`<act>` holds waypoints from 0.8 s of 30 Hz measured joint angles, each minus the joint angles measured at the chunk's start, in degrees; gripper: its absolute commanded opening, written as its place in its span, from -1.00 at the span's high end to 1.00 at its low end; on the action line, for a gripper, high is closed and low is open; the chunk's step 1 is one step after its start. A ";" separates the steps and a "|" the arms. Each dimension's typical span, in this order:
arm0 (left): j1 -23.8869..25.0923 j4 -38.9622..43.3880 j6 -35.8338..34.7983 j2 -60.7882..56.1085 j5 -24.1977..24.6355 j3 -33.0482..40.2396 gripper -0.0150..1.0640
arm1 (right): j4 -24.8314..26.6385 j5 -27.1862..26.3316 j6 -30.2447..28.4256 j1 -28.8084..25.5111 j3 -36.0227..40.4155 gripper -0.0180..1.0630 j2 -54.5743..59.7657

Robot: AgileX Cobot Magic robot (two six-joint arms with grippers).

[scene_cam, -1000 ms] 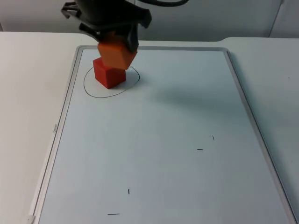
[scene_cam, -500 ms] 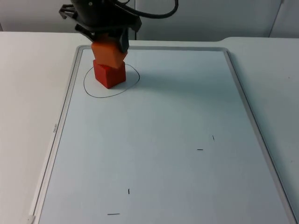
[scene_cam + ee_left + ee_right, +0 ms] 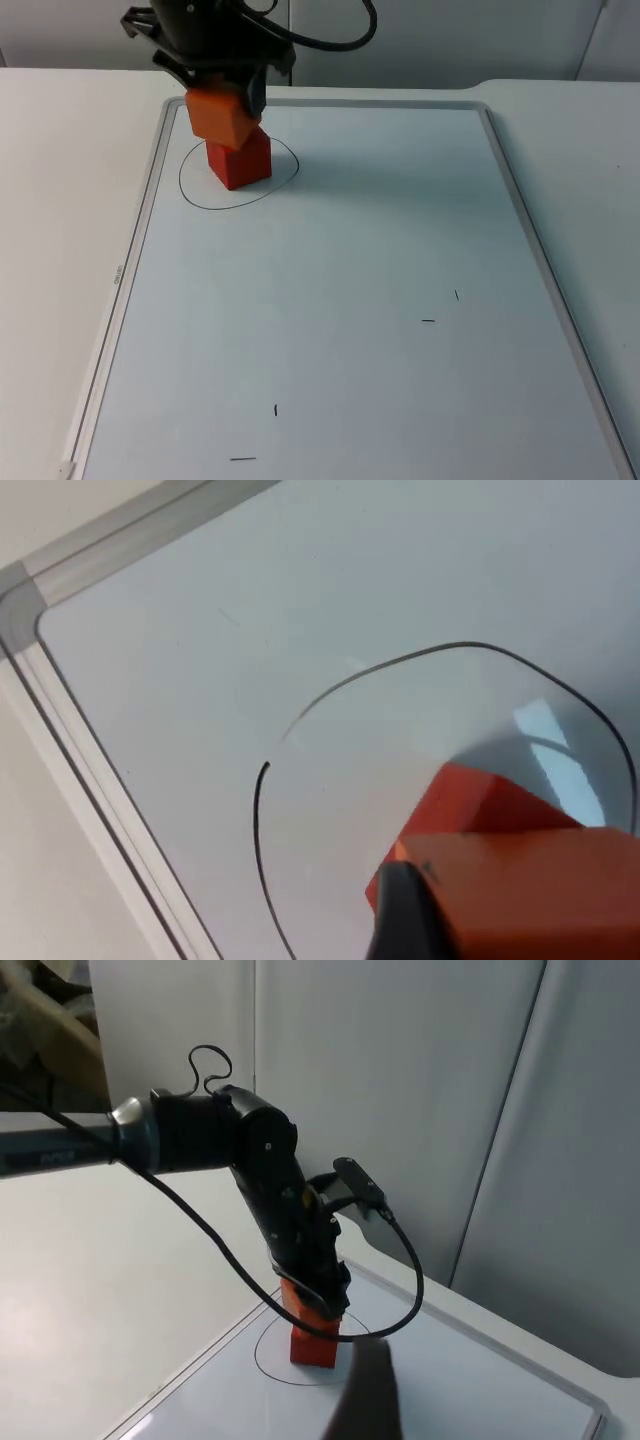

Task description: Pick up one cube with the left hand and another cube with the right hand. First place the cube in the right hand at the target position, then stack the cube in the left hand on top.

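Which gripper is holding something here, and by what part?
The left gripper holds the orange cube by its sides, over the red cube.

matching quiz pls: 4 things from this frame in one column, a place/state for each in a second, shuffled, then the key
Things
1. orange cube
2. red cube
3. left gripper
4. drawn circle

Places or states
A. stands on the whiteboard inside the pen outline
B. pen line on the board, ringing the lower cube
C. shut on the upper cube
D. held just over the lower cube, shifted off its centre

Pairs: 1-D, 2-A, 3-C, 4-B
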 measured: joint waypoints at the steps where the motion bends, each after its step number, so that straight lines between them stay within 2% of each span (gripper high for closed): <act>1: 0.00 0.00 0.00 0.22 0.00 -0.15 0.97 | 0.00 0.00 0.00 0.00 0.00 -0.27 0.00; 3: 0.00 0.00 0.11 0.47 -0.23 -0.36 0.93 | 0.00 0.00 0.00 0.00 0.00 -0.27 0.00; 4: 0.00 0.00 0.11 0.47 -0.37 -0.36 0.86 | 0.00 0.00 0.00 0.00 0.00 -0.27 0.00; 6: 0.00 -0.11 0.11 0.51 -0.37 -0.36 0.59 | 0.14 0.00 0.00 0.00 0.00 -0.27 0.00; 7: 0.00 -0.11 0.11 0.60 -0.49 -0.36 0.59 | 0.14 0.00 0.00 0.00 0.00 -0.27 0.00; 9: 0.00 -0.34 0.22 0.60 -0.58 -0.36 0.23 | 0.14 0.00 0.00 0.00 0.00 -0.27 0.00; 10: 0.00 -0.34 0.22 0.60 -0.58 -0.36 -0.10 | 0.14 0.00 0.00 0.00 0.00 -0.27 0.00; 11: 0.00 -0.51 0.22 0.64 -0.73 -0.36 -0.10 | 0.14 0.00 0.00 0.00 0.00 -0.27 0.00; 13: 0.00 -1.75 0.70 0.77 -1.08 -0.36 -0.41 | 0.14 0.00 0.00 0.00 0.00 -0.27 0.00; 14: 0.00 -1.75 0.70 0.77 -1.08 -0.36 -0.50 | 0.14 0.00 0.00 0.00 0.00 -0.27 0.00; 24: 0.00 -3.20 1.36 1.00 -1.08 -0.36 -0.51 | 0.14 0.00 0.00 0.00 0.00 -0.27 0.00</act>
